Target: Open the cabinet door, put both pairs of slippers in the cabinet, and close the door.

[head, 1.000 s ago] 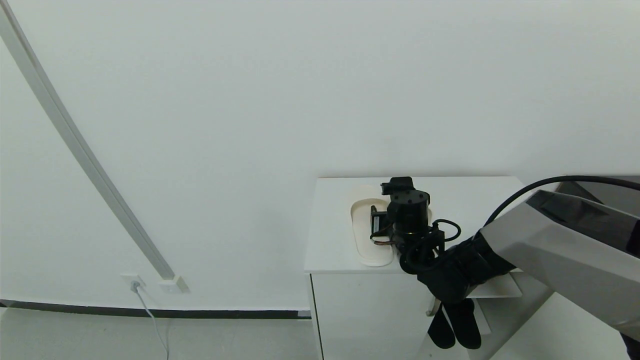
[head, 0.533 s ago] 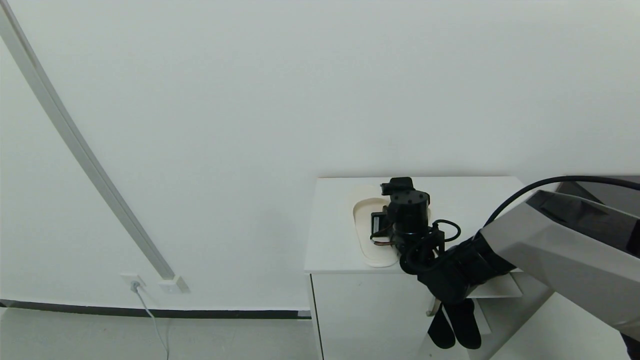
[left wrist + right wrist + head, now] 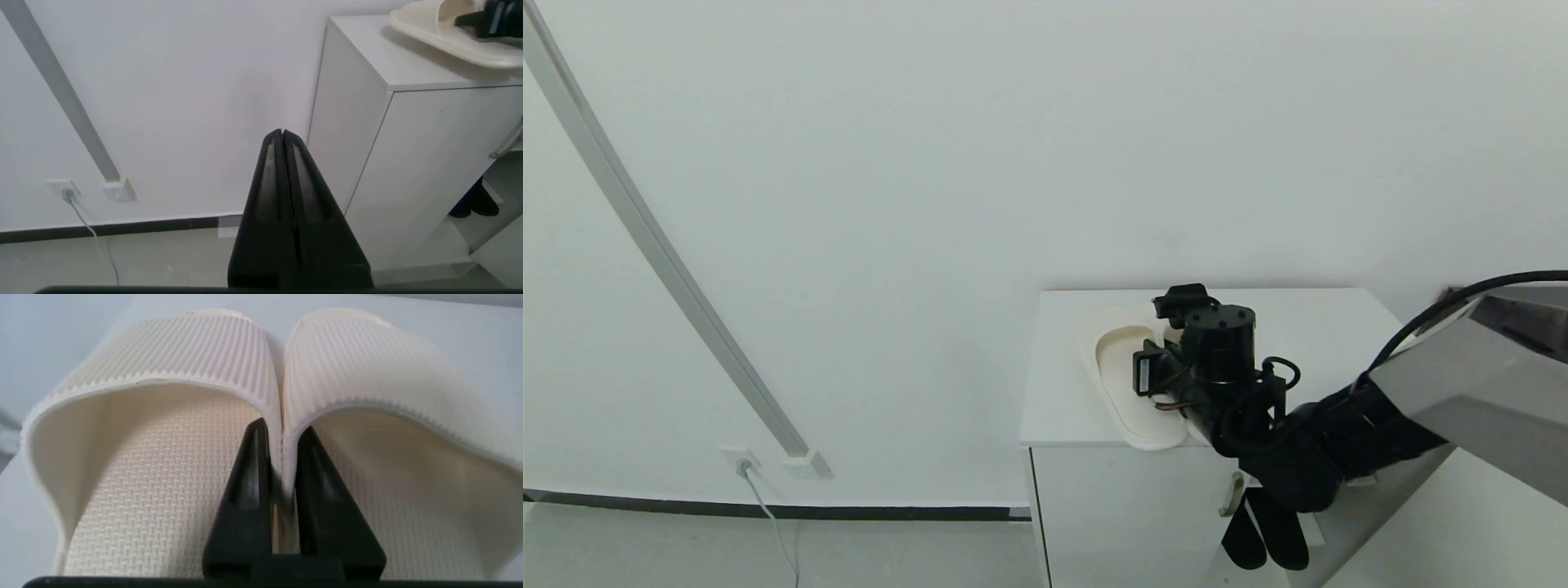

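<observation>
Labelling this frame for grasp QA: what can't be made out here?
Head view: one of the cream slippers is mostly behind the right arm, the grip with it.
Head view: the open side of the cabinet and part of the black slippers, covered by that arm.
Right wrist view: slipper heels, cut by the bottom edge and the right gripper.
Left wrist view: cream slippers cut by the top edge.
</observation>
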